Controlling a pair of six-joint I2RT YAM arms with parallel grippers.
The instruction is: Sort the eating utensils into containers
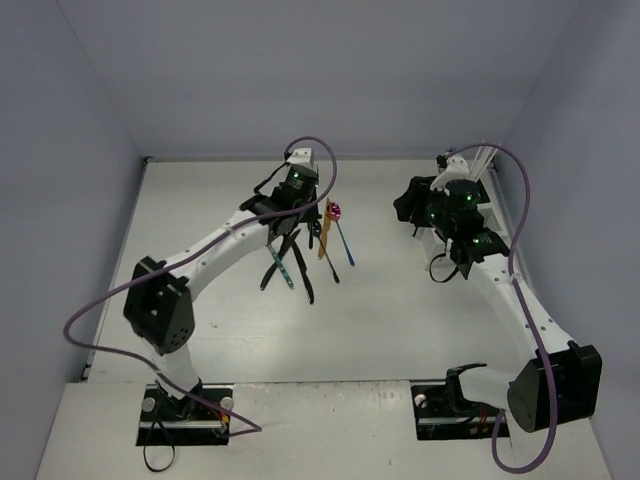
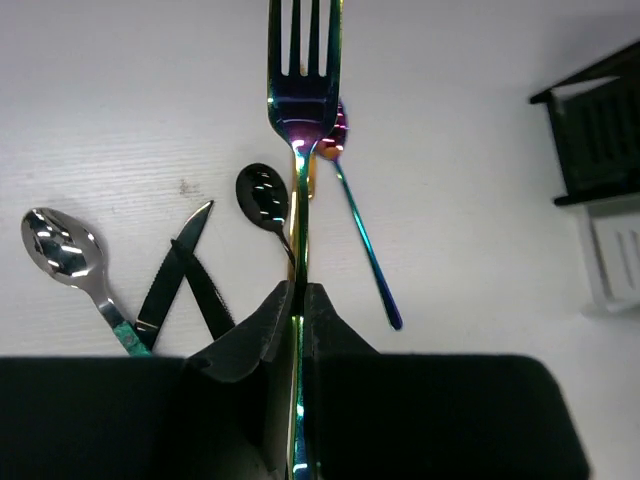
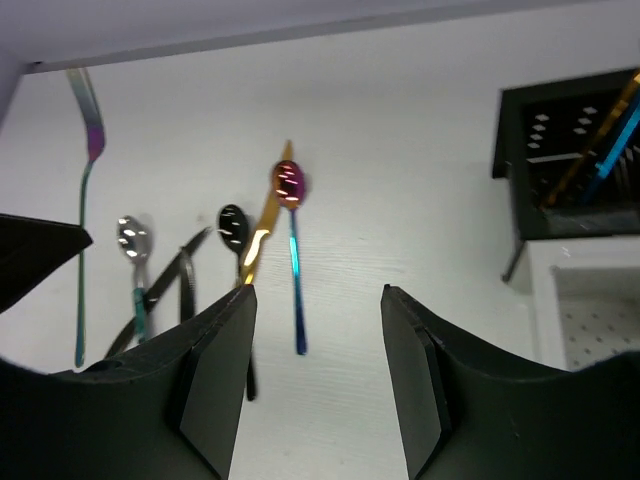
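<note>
**Left gripper** (image 2: 300, 300): fingers clenched on the handle of a fork (image 2: 303, 110). The fork is slim, mirror-polished metal with an iridescent gold-green-violet sheen. It has four tines, pointing away from the wrist, and hangs clear of the table. It is closer to the black caddy than the silver spoon is.

**Right gripper** (image 3: 315, 370): fingers partly open with nothing between them. The pads are matte black and wedge-shaped. It hovers near the black caddy.

**Black caddy** (image 3: 506, 140): rectangular, with thin walls pierced by small diamond-shaped openings. It holds a gold utensil (image 3: 590, 145) and a blue utensil (image 3: 612, 160), both leaning handle-up. Which compartment they stand in cannot be told.

**White caddy** (image 3: 600, 330): stands right against the black caddy, with a perforated floor. Only part of it shows, and no utensil shows in that part.

**Loose utensils**: lying well apart from the black caddy on a white matte table (image 2: 480, 300).
- Spoon (image 2: 367, 250), nearest the black caddy, with a magenta bowl and a blue-teal handle.
- Gold piece (image 3: 262, 225), flat and glossy, just beyond the spoon.
- Black spoon (image 2: 262, 195), with a glossy oval bowl.
- Black knife (image 2: 175, 275), pointed and crossed by a second black piece.
- Silver spoon (image 2: 60, 250), farthest out, with a teal handle.
</note>
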